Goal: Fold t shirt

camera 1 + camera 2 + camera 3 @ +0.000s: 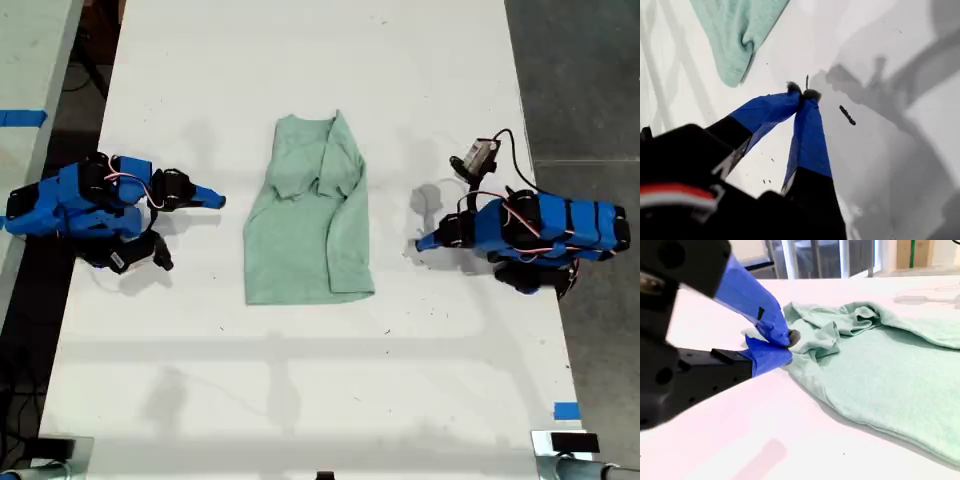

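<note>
While the t shirt [310,220] is lying mid-desk [300,60], my first gripper [802,94] is resting apart from it, fingers pressed together. My second gripper [785,346] is sitting just beside its edge, fingers nearly closed, holding nothing.

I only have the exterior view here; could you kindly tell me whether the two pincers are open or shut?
Observer: The first pincer is shut. Its blue tips meet over the bare table, with nothing between them.
Operator: Thank you. And the second one?
Observer: The second pincer looks shut too, with its tips together right beside the crumpled end of the t shirt. I cannot tell whether it touches the cloth.
Operator: Is anything lying near the first pincer?
Observer: A small dark fleck lies on the table close to its tips.
</note>
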Motion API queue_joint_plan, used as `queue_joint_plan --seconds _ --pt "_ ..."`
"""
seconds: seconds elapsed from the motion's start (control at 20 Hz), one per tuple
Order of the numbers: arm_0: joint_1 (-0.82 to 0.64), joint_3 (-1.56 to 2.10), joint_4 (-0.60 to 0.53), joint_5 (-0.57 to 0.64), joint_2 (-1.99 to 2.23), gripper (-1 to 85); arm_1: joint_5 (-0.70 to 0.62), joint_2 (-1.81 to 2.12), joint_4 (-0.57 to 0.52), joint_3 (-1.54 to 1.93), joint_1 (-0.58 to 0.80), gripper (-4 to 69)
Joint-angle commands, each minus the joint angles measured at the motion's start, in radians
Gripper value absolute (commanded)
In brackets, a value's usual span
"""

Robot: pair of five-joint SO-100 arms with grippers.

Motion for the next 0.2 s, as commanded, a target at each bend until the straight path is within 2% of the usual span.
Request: queue_joint_plan --seconds 0.0,0.15 --pt "0.014 0.003 -0.009 0.0 0.006 0.0 0.011 0.018 0.006 0.061 0.015 1.0" --pt "0.017 0.003 -0.009 0.0 0.006 0.0 0.015 0.018 0.011 0.061 0.017 1.0"
